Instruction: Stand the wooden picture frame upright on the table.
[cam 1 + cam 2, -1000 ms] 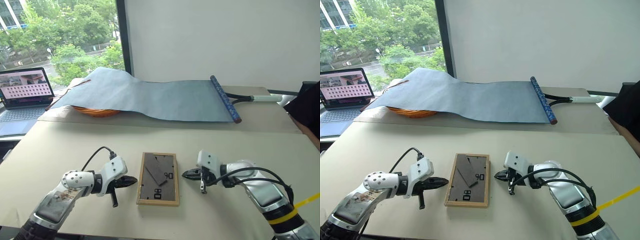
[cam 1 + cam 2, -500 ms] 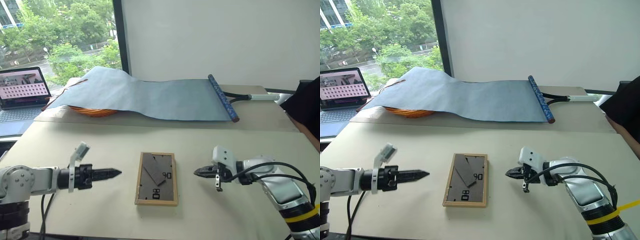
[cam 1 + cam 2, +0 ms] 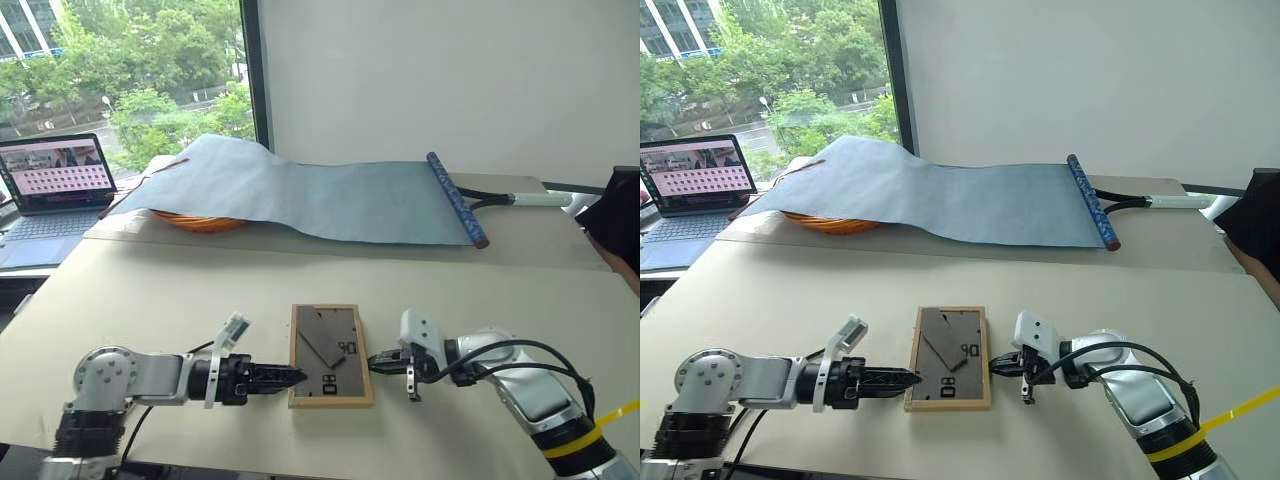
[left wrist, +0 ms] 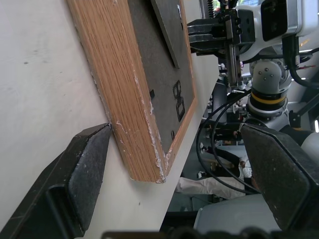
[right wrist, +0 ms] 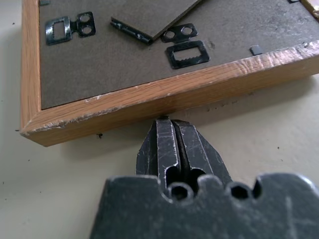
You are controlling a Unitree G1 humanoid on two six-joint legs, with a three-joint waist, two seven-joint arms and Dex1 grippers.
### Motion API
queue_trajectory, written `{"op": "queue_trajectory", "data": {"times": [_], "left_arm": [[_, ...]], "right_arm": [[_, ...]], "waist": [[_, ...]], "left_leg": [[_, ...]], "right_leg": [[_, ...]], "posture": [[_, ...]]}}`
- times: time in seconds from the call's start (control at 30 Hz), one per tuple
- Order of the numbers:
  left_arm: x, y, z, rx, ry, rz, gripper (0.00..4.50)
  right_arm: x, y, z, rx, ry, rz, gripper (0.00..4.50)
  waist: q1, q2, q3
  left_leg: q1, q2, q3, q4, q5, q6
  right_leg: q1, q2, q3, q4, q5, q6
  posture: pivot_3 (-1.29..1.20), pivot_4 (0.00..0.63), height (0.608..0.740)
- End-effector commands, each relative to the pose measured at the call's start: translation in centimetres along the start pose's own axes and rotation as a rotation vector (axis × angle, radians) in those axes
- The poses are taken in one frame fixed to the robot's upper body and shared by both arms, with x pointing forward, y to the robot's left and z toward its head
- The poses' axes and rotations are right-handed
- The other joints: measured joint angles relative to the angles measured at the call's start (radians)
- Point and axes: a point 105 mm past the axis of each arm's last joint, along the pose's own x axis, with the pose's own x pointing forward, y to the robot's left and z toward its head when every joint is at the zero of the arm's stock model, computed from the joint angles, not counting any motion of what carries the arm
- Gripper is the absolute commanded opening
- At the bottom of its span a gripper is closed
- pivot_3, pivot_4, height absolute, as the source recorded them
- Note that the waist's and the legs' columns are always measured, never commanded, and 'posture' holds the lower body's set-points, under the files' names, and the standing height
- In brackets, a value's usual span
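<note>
The wooden picture frame (image 3: 330, 352) lies flat on the beige table (image 3: 180, 300), dark grey back and folded stand facing up. My left gripper (image 3: 295, 377) is at the frame's left edge near its front corner, pointing right. In the left wrist view its fingers (image 4: 84, 169) stand wide open, with the frame's light-wood edge (image 4: 129, 99) between them, not gripped. My right gripper (image 3: 372, 363) is shut with nothing in it. Its tips (image 5: 163, 122) touch the frame's right edge (image 5: 149, 94) low down.
A blue-grey cloth sheet (image 3: 330, 195) drapes over an orange basket (image 3: 200, 222) along the table's far side, ending in a dark blue roller. A white racket handle (image 3: 530, 199) lies to the right of it. A laptop (image 3: 55, 180) stands far left. A person's dark sleeve (image 3: 620, 215) shows at the right edge.
My left gripper swung back right to the frame's left edge, rolled over and opened wide. My right gripper closed the gap to the frame's right edge, still shut. The frame has turned slightly.
</note>
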Motion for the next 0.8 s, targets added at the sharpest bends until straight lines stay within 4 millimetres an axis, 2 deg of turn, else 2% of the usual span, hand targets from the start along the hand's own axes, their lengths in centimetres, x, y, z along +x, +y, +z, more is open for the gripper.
{"op": "queue_trajectory", "data": {"times": [0.03, 0.23, 0.27, 0.3, 0.33, 0.37, 0.47, 0.53, 0.6, 0.77, 0.8], "left_arm": [[2.2, 0.4, -1.1, -0.067, 0.062, -0.011, 4.48], [2.1, -0.2, -0.6, -0.093, 0.007, -0.039, 4.48], [2.0, -0.2, -0.5, -0.096, -0.004, -0.035, 3.94], [1.8, -0.2, -0.5, -0.099, -0.011, -0.031, 3.83], [1.6, -0.3, -0.3, -0.102, -0.028, -0.032, 3.27], [1.3, -0.4, 0.0, -0.103, -0.04, -0.033, 3.0], [1.1, -0.8, 0.7, -0.112, -0.071, -0.049, 1.79], [1.2, -1.1, 1.0, -0.11, -0.08, -0.057, 1.2], [1.2, -1.5, 1.4, -0.11, -0.097, -0.074, 1.15], [0.1, -2.0, 3.0, -0.095, -0.166, -0.096, 1.15], [-0.6, -2.2, 3.4, -0.076, -0.17, -0.094, 1.15]], "right_arm": [[0.6, 0.2, 1.1, -0.048, -0.025, 0.005, 0.0], [1.1, 0.4, 1.0, -0.04, -0.025, -0.002, 0.0], [1.1, 0.4, 1.0, -0.038, -0.027, -0.002, 0.0], [1.1, 0.5, 1.1, -0.037, -0.028, -0.002, 0.0], [1.1, 0.5, 1.0, -0.037, -0.025, -0.004, 0.0], [1.1, 0.4, 0.9, -0.037, -0.022, -0.007, 0.0], [0.9, 0.1, 0.9, -0.039, -0.018, -0.019, 0.0], [0.7, -0.2, 1.0, -0.043, -0.018, -0.033, 0.0], [0.3, -0.5, 1.1, -0.044, -0.018, -0.044, 0.0], [-2.7, -2.8, 1.5, -0.009, -0.02, -0.145, 0.0], [-4.2, -3.5, 2.3, 0.059, -0.064, -0.156, 0.3]], "waist": [[0.001, 0.0, -0.002], [-0.004, 0.0, -0.002], [-0.005, 0.0, -0.003], [-0.007, 0.0, -0.002], [-0.009, 0.0, -0.002], [-0.012, 0.0, -0.002], [-0.012, 0.0, -0.002], [-0.012, 0.0, -0.002], [-0.011, 0.0, -0.002], [-0.008, 0.0, -0.002], [-0.008, 0.0, -0.002]], "left_leg": [[0.0, 0.0, 0.0, 0.001, 0.0, 0.0], [0.0, 0.0, -0.001, 0.003, 0.0, 0.0], [0.0, 0.0, -0.001, 0.003, 0.0, 0.0], [0.0, 0.0, -0.001, 0.003, 0.0, 0.0], [0.0, 0.0, -0.001, 0.002, 0.0, 0.0], [0.0, 0.0, -0.001, 0.002, 0.0, 0.0], [0.0, 0.0, -0.001, 0.001, 0.0, 0.0], [0.0, 0.0, -0.001, 0.002, 0.0, 0.0], [0.0, 0.0, -0.001, 0.002, 0.0, 0.0], [-0.002, -0.001, -0.001, 0.002, 0.0, -0.001], [-0.002, -0.001, -0.001, 0.002, 0.0, -0.001]], "right_leg": [[0.0, 0.0, 0.0, 0.0, 0.0, 0.0], [0.001, 0.0, 0.0, 0.0, 0.001, 0.001], [0.001, 0.0, 0.0, 0.0, 0.001, 0.001], [0.001, 0.0, 0.0, 0.0, 0.001, 0.001], [0.001, 0.0, 0.0, 0.0, 0.001, 0.001], [0.001, 0.0, 0.0, 0.0, 0.001, 0.001], [0.0, 0.0, 0.0, 0.0, 0.001, 0.001], [0.0, 0.0, 0.0, 0.0, 0.001, 0.001], [-0.001, 0.0, 0.0, 0.0, 0.001, 0.001], [-0.002, 0.0, 0.0, 0.0, 0.001, 0.001], [-0.002, 0.0, 0.0, 0.0, 0.001, 0.001]], "posture": [[0.0, 0.15, 0.694], [0.0, 0.15, 0.694], [0.0, 0.15, 0.694], [0.0, 0.15, 0.694], [0.0, 0.15, 0.694], [0.0, 0.15, 0.694], [0.0, 0.15, 0.694], [0.0, 0.15, 0.694], [0.0, 0.15, 0.694], [0.0, 0.15, 0.694], [0.0, 0.15, 0.694]]}}
